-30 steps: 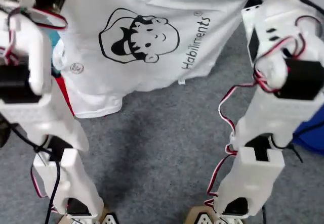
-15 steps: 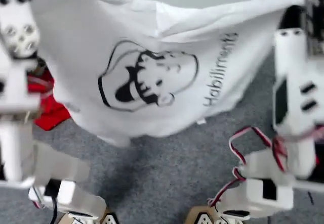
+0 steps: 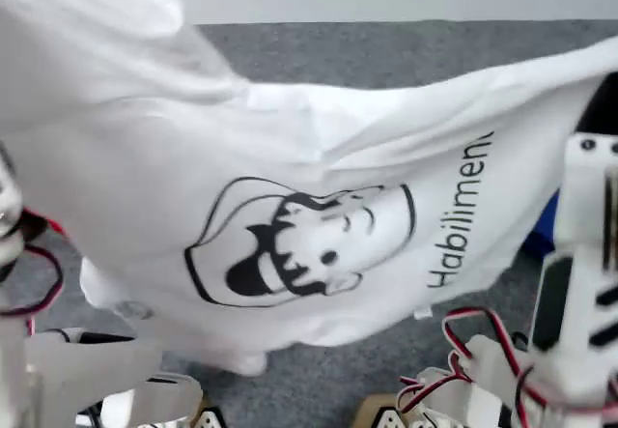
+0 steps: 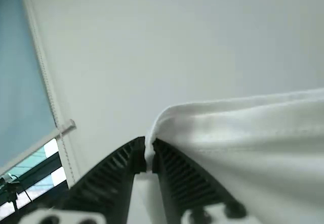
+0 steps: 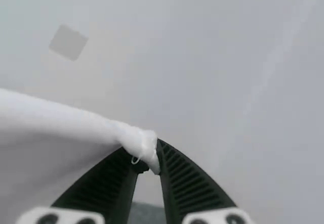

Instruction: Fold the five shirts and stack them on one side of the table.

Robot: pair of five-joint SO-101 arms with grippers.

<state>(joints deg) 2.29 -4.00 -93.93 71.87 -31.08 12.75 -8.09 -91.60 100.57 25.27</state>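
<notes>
The white cotton T-shirt with the black cartoon-face print (image 3: 290,157) is rising off the table and coming closer to the high camera than a second ago. Its printed face is sliding from the 12 o'clock area down toward the centre, and the cloth is now covering the red fabric that was showing at 9 o'clock. The shirt is hanging in the air, spread wide from 9 o'clock to 3 o'clock, with its upper edge stretching taut and its lower hem drooping at 6 o'clock. In the left wrist view, the left gripper (image 4: 149,150) is pinching one folded corner of the shirt (image 4: 243,133), its black ribbed jaws pressing nearly together with only the fabric between them. In the right wrist view, the right gripper (image 5: 147,155) is clamping another bunched corner of the shirt (image 5: 61,128), its jaws standing just as narrowly apart around the cloth. The grey felt-like table surface (image 3: 386,46) is showing at 12 o'clock behind the shirt. A white plastic arm segment (image 3: 579,283) is standing at 4 o'clock, with red, white and black wires (image 3: 463,327) looping beside it at 5 o'clock. A blue object (image 3: 543,235) is peeking out at 3 o'clock, between that arm and the shirt's edge.
</notes>
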